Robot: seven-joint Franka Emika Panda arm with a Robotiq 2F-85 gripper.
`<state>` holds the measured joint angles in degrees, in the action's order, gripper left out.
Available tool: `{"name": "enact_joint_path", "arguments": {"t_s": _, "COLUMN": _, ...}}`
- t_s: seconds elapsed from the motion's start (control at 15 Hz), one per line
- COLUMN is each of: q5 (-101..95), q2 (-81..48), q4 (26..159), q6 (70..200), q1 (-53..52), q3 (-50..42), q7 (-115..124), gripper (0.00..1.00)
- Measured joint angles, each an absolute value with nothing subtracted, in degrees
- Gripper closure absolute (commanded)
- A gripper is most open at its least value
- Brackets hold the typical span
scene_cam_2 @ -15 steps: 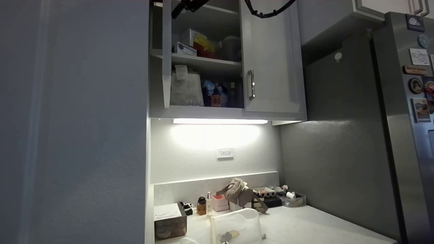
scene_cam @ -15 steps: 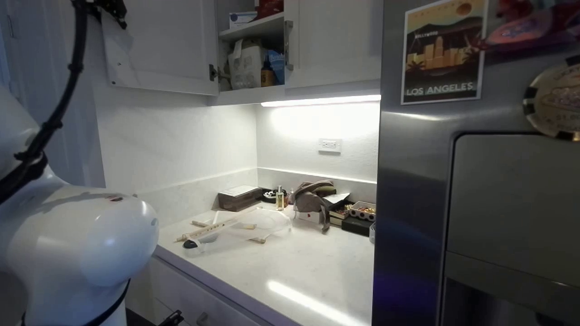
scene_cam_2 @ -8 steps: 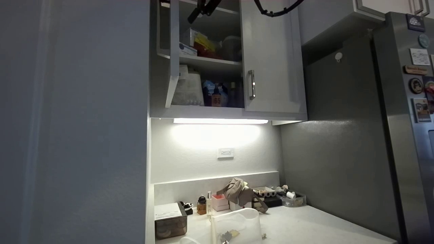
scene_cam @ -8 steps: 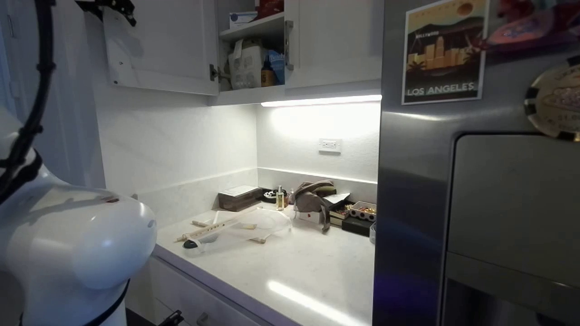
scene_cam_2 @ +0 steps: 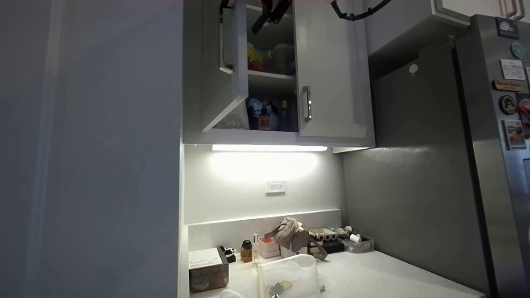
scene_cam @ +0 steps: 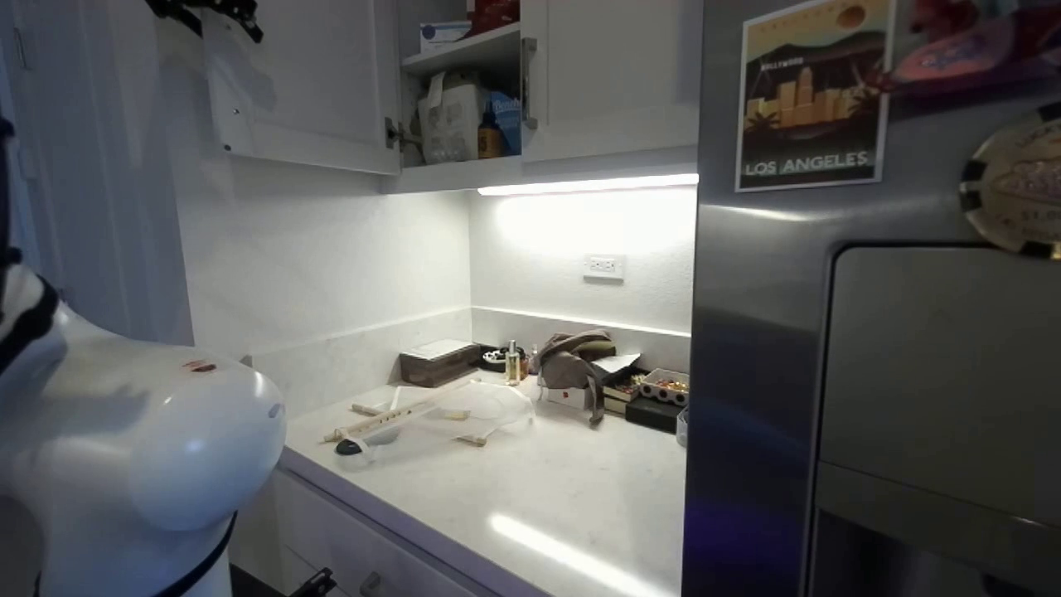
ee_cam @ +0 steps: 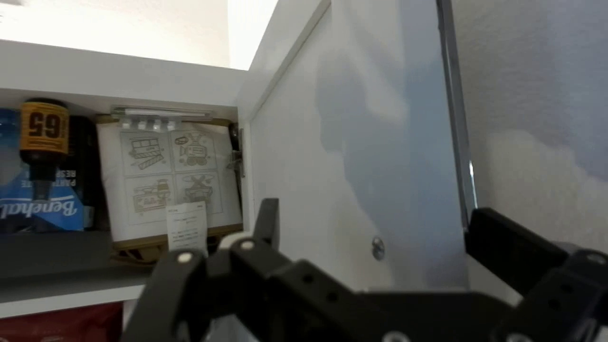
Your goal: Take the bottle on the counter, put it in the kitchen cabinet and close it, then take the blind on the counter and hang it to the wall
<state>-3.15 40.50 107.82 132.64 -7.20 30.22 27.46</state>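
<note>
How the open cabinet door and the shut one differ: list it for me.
The open door is swung out from the kitchen cabinet; the shut door lies flat against it.
The open door bares its inner face; the shut door only its outer face.
The open door stands between the parted jaws of the gripper; the shut door is outside them.
Shared: both are white, each with a bar handle.
</note>
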Motion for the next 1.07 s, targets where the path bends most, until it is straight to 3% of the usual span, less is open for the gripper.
{"name": "enact_joint_path", "arguments": {"t_s": 0.6, "q5": -3.3, "q2": 50.5, "q4": 116.5, "q6": 129.7, "q1": -3.0, "q3": 23.1, "q7": 27.2, "gripper": 0.00}}
{"name": "enact_joint_path", "arguments": {"t_s": 1.07, "q5": -7.6, "q2": 51.9, "q4": 120.7, "q6": 132.4, "q1": 9.0, "q3": 19.5, "q7": 27.4, "gripper": 0.00}}
